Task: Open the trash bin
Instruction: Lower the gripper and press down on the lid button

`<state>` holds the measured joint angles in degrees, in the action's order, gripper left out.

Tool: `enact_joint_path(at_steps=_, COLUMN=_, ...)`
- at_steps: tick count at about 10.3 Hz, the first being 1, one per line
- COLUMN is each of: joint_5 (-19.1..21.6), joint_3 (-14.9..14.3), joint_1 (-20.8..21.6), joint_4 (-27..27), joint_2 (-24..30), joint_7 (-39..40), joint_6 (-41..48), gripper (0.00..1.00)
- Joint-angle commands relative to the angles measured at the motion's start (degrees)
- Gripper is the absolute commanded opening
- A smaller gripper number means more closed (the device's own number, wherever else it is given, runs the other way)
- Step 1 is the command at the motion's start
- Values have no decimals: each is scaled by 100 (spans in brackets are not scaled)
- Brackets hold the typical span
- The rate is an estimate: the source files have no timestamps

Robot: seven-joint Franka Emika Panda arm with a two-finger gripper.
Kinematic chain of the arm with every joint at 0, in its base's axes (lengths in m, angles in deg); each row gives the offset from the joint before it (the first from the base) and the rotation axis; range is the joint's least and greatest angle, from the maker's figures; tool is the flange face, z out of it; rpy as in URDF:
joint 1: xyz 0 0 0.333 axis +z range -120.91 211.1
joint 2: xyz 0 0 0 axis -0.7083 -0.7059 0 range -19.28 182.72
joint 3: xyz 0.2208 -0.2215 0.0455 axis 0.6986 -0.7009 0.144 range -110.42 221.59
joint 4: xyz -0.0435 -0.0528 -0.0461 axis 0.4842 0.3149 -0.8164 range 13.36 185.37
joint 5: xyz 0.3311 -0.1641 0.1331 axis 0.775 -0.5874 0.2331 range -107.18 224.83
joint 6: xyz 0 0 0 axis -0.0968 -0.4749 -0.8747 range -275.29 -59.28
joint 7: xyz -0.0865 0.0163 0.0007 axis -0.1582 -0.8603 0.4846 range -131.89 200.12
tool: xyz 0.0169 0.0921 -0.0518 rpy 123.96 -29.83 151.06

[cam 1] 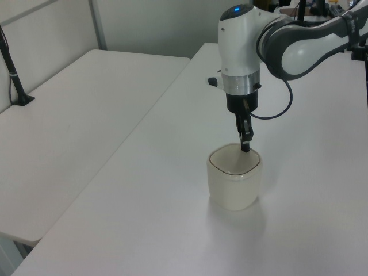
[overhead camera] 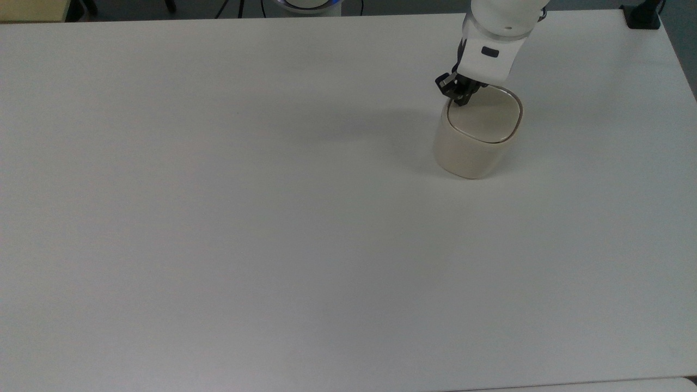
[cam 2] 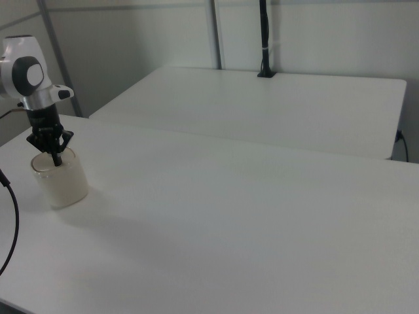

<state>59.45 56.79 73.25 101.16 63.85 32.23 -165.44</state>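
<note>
- Top view: the small cream-beige rounded-square plastic trash bin (overhead camera: 476, 133) stands on the white table (overhead camera: 272, 218), toward the top view's upper right, flat lid down. The black two-finger tool (overhead camera: 460, 98) presses its tips, drawn together, onto the lid's corner at the top view's left.
- Left view: the tool (cam 1: 245, 145) points straight down, tips touching the bin's (cam 1: 234, 184) far rim.
- Right view: the tool (cam 2: 55, 157) meets the bin's (cam 2: 60, 178) top, fingers narrowing to one point.

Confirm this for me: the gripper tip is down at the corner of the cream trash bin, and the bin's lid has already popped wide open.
Not quite. The gripper tip is indeed down at the corner of the trash bin, but the lid has not popped open: the top view shows it lying flat and closed within the rim, and the left view agrees.
</note>
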Motion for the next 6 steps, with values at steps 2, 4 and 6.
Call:
enact_joint_path(at_steps=2, joint_5=69, joint_3=-77, joint_1=77, joint_4=23, joint_2=-120, joint_7=-136, joint_6=-128, gripper=0)
enact_joint_path(at_steps=4, joint_5=69, joint_3=-77, joint_1=77, joint_4=-12, joint_2=-33, joint_7=-145, joint_6=-58, gripper=0)
enact_joint_path(at_steps=6, joint_5=78, joint_3=-129, joint_1=-37, joint_4=-30, joint_2=431, joint_7=-162, joint_6=90, gripper=0)
